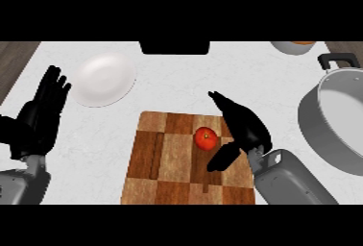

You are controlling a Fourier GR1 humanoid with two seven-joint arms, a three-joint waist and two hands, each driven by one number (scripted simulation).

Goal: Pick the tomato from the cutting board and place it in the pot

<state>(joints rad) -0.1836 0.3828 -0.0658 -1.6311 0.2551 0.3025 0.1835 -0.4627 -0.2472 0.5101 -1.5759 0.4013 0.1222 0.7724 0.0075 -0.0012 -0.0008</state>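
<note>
Right hand (245, 129) is open, fingers spread just right of the tomato (205, 138) sitting mid cutting board (163, 163), so I'd close thumb and fingers around it squarely before lifting right toward the pot (333, 129).

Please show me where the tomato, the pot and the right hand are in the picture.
tomato (205, 138): head view, middle of its red top.
pot (312, 115): head view, left grey outer wall.
right hand (248, 127): head view, back of the palm, beside the tomato.
</note>
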